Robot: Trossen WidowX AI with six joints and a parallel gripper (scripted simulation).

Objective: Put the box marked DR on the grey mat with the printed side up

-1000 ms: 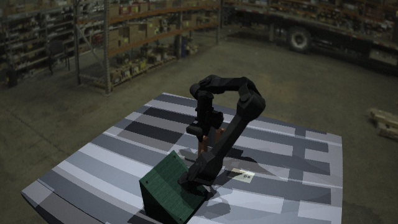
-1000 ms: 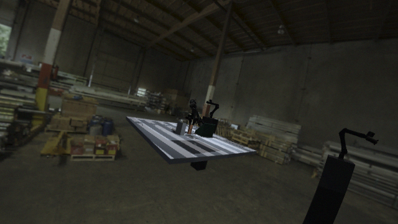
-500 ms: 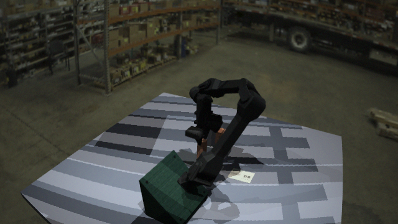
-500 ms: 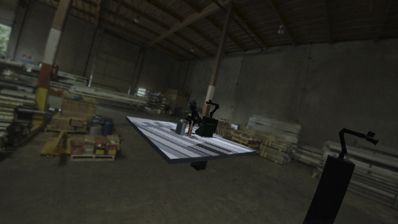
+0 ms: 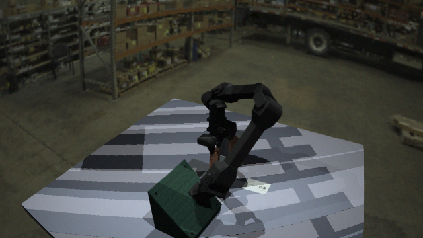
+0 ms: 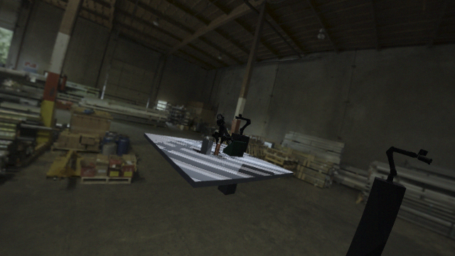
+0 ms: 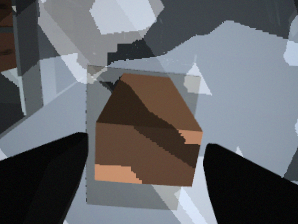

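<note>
The tabletop point(image 6: 213, 167), striped with light and dark bands, is the landmark: on it an upright orange-brown box point(image 6: 217, 149) stands between a grey bin point(image 6: 206, 146) and a dark green block point(image 6: 236, 146). A black arm point(image 6: 222, 129) rises above the tabletop behind the box. Well apart to the tabletop's right, another black arm point(image 6: 392, 160) tops a tall dark pedestal point(image 6: 377, 213).
</note>
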